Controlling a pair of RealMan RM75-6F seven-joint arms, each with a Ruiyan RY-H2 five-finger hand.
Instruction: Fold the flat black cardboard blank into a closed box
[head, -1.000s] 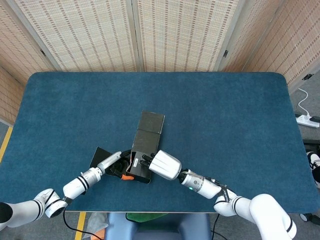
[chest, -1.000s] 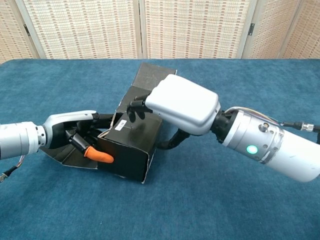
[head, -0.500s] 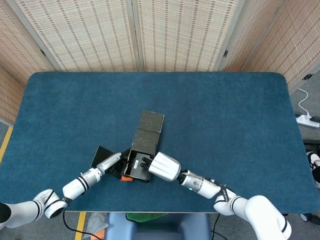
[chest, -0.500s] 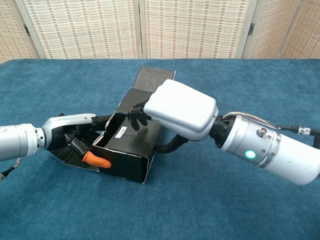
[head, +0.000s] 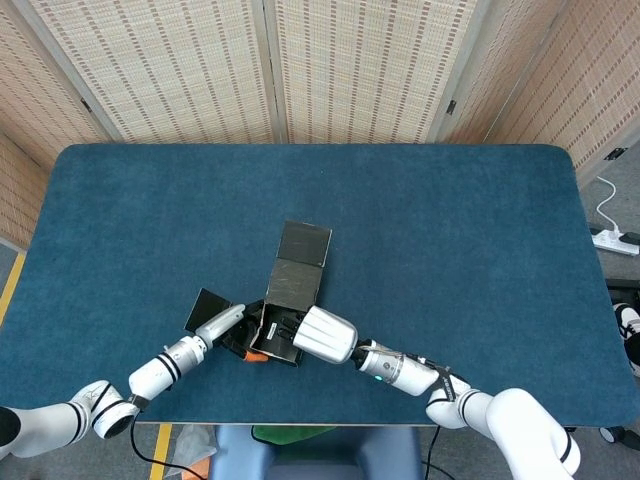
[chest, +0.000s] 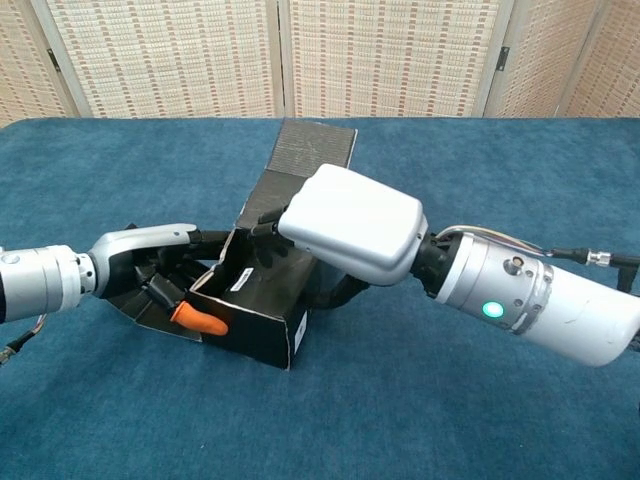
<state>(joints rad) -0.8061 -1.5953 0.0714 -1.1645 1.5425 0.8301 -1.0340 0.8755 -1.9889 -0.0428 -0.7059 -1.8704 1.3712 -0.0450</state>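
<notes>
- The desk (head: 450, 230), covered in blue cloth, fills most of the head view, with woven folding screens (head: 370, 70) standing behind its far edge.
- The black cardboard blank (chest: 265, 300) lies near the desk's near edge, left of centre. It is partly folded, its near end raised into an open-topped tray. A flat panel (chest: 312, 150) stretches away to the far side, and a loose flap (head: 208, 308) lies on the desk to the left.
- The right robot hand (chest: 345, 232), under a broad white shell, lies over the tray from the right, its dark fingers (chest: 268, 228) curled onto the tray's top edge.
- The left robot hand (chest: 150, 265) reaches in from the left. Its fingers press against the tray's left wall, an orange fingertip (chest: 197, 319) at the near corner.
</notes>
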